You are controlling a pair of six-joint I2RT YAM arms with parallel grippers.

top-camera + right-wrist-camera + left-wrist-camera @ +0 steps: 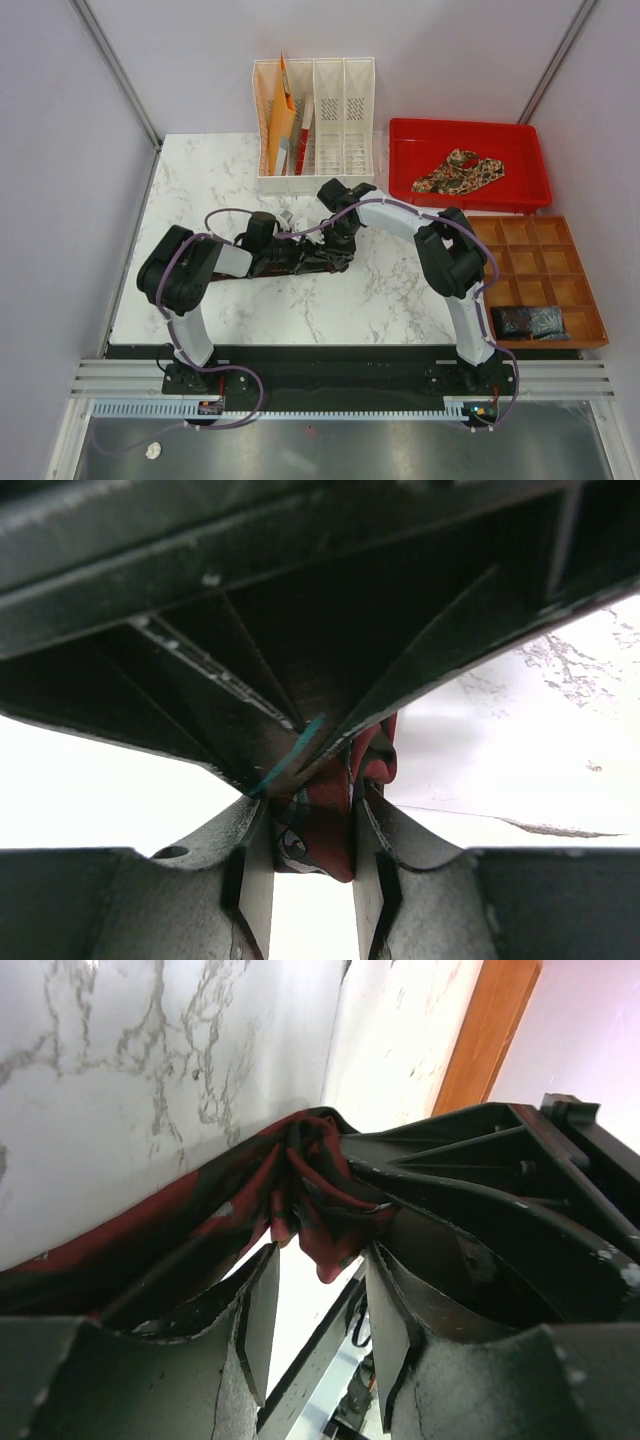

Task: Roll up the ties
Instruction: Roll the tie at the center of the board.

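Mid-roll on the dark maroon-red soft fabric tie (pixel 310 1195), both grippers nose to nose

The right gripper (pixel 308 850) has its fingers pressed onto a bunched fold of the tie, which fills the gap between them. I'd guess that's to anchor the core of the roll. The left gripper (pixel 322 1310) looks spread, with white marble table (pixel 150 1080) showing through the gap, though the angle's tight so I'm not certain. The bunch sits just past its fingertips, and the loose length trails back along its left finger, probably left slack for winding.
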